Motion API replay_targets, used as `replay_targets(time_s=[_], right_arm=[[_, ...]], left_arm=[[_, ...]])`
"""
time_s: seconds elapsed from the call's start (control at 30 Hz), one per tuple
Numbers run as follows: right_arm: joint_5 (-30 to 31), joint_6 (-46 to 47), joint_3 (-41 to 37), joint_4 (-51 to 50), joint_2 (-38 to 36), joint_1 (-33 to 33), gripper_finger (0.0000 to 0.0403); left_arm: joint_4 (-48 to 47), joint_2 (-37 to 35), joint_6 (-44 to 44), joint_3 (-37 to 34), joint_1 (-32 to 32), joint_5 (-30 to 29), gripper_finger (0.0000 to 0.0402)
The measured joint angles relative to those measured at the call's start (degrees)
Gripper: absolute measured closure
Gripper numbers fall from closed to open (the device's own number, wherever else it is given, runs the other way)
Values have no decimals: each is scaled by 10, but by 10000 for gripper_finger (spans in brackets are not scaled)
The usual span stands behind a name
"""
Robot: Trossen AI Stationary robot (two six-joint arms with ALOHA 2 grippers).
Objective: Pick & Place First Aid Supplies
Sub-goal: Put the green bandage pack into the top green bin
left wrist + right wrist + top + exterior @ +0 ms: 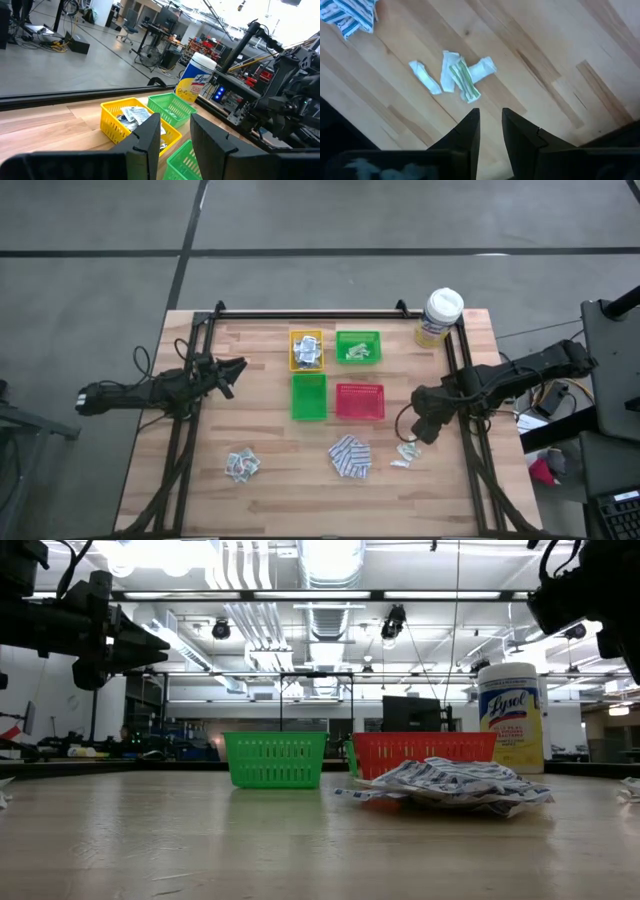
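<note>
The pale green strips (pixel 461 76) lie flat in a small cluster on the wood near the table's right side (pixel 405 452). My right gripper (pixel 491 119) hovers above them, pointing down, open by a narrow gap with nothing in it (pixel 427 430). A heap of blue-and-white pads (pixel 350 457) lies to their left (pixel 450 785). White-grey sachets (pixel 241 465) lie near the left front. My left gripper (pixel 174 131) is open and empty, held high over the table's left part (pixel 232 372).
Four small trays sit mid-table: yellow (pixel 306 350) with sachets in it, green (pixel 358 346) with strips, a second green (pixel 308 396) and red (pixel 360 401). A yellow canister (pixel 438 317) stands at the far right corner. Bare wood lies along the near edge.
</note>
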Motion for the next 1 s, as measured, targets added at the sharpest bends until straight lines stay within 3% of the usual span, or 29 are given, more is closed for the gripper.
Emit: replay_targets(time_s=[0.57, 0.8, 1.0], right_arm=[[-1, 0, -10, 37, 11, 6, 325], [-70, -33, -10, 51, 19, 6, 324], [-74, -56, -10, 53, 55, 6, 313]], left_arm=[[0, 0, 0, 0, 0, 0, 293], [1, 0, 0, 0, 0, 0, 293], [2, 0, 0, -1, 0, 0, 293]])
